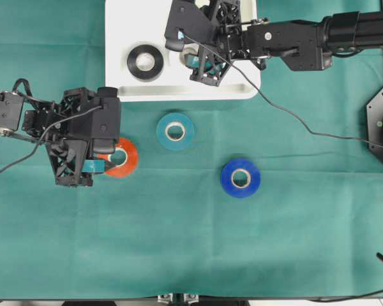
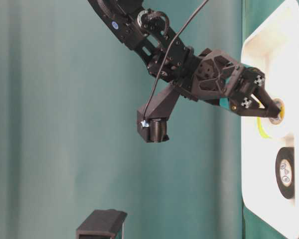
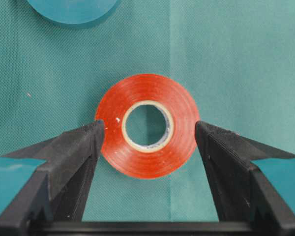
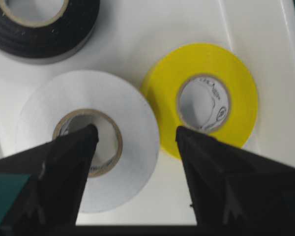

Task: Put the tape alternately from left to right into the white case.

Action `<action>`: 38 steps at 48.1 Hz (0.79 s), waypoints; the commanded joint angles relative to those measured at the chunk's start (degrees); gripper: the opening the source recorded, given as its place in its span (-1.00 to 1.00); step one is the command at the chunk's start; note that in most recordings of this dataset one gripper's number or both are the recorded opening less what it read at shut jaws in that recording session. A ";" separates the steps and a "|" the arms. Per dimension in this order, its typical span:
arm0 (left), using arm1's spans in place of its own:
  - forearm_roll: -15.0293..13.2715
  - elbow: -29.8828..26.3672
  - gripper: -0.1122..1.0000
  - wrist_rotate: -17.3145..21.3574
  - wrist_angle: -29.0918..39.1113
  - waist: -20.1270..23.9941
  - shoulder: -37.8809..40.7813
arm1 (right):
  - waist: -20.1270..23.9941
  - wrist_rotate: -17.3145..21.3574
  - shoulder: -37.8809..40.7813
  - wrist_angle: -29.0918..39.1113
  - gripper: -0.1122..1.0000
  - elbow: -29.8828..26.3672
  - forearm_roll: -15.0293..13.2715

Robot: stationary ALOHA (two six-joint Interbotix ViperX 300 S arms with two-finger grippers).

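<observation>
Across the top of the green cloth (image 1: pixel 179 255) lies the white case (image 1: pixel 124 29), a wide shallow tray with a raised rim; three rolls of tape already sit flat inside it, black (image 1: pixel 145 62), white (image 4: pixel 88 142) and yellow (image 4: pixel 206 98), the white and yellow touching side by side; three more lie on the cloth below it, well apart, teal (image 1: pixel 175 131), blue (image 1: pixel 240 178) and red (image 3: pixel 147 125).

My right pincer (image 4: pixel 135 142) reaches over the case with its jaws spread and nothing in them; one tip stands over the hole of the white roll, the other over the seam where white meets yellow. My left pincer (image 3: pixel 150 140) hangs low over the red roll, jaws wide, one black pad on either side of the ring, the left pad almost at its edge, the right a little clear; it holds nothing yet.

I judge each roll light and stiff, a hard ring that will not crush under a squeeze; the glossy outer face looks slippery, so a grip off centre may let it swivel or pop free. Best hold, I think, is straight across the full outside width, pads low against the curved wall; pinching one wall, with a tip down the pale core, would also serve.
</observation>
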 commanded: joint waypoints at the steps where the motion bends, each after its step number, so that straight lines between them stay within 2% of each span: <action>1: 0.00 -0.79 0.90 0.09 -0.26 -0.18 -0.70 | 0.44 0.00 -2.99 0.18 0.50 -0.18 -0.09; 12: -0.09 -0.79 0.90 0.09 -0.26 -0.18 -0.70 | 3.60 0.26 -9.58 0.26 0.50 3.08 -0.09; 21: -0.09 -0.79 0.90 0.18 -0.26 -0.18 -0.62 | 7.82 0.53 -14.33 0.00 0.50 6.59 0.09; 38: -0.09 -0.88 0.90 0.09 -0.26 -0.18 -0.62 | 16.35 0.53 -17.14 -0.09 0.49 8.44 0.18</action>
